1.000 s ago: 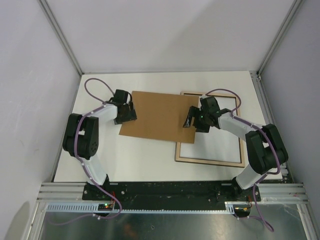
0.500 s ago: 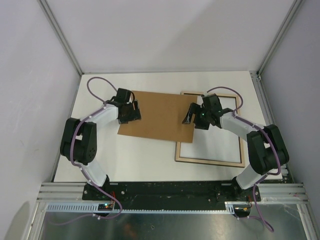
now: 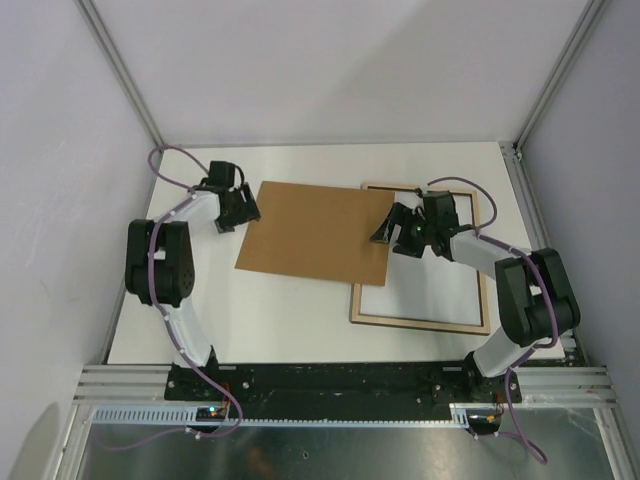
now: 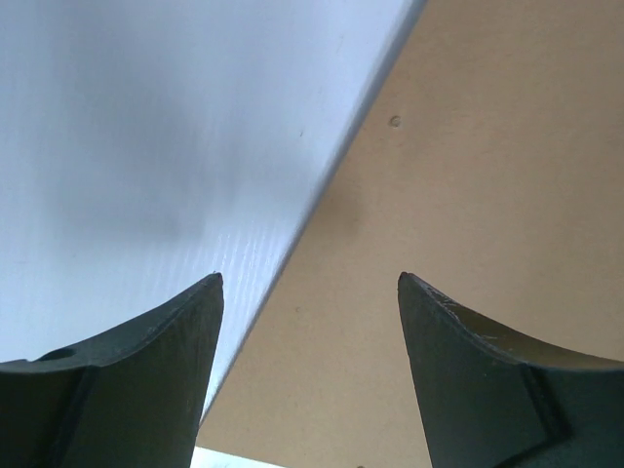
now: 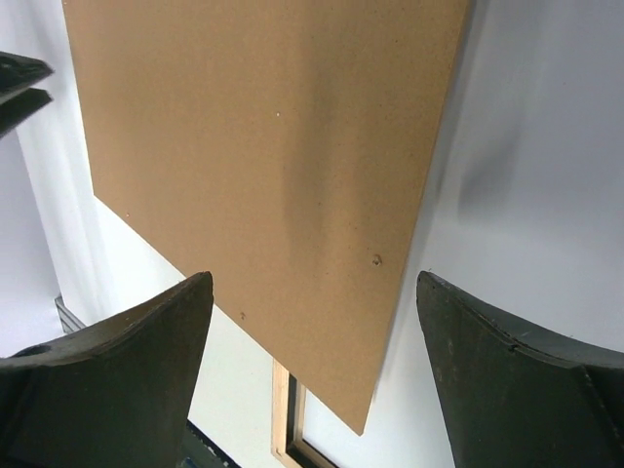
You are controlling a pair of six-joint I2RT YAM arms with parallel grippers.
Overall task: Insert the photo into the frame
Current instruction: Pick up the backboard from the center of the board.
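Note:
The frame (image 3: 420,321) lies on the table at the right with its light wood back up; its inside (image 3: 432,275) is plain white. Its corner shows in the right wrist view (image 5: 288,421). The photo's printed face shows in no view. A plain brown backing board (image 3: 315,232) lies flat and covers the frame's upper left corner. My left gripper (image 3: 240,208) is open at the middle of the board's left edge; the board's edge (image 4: 468,195) runs under its gap (image 4: 310,283). My right gripper (image 3: 388,228) is open over the board's right edge (image 5: 263,146), and its gap (image 5: 314,278) is empty.
The white table (image 3: 290,300) is walled by grey panels left, right and behind, with metal posts at the corners. A black rail (image 3: 340,380) with the arm bases runs along the near edge. Purple cables loop over both arms.
My left gripper has moved along the board's left edge toward its far left corner. My right gripper has shifted slightly right and farther away. The board lies nearly where it was.

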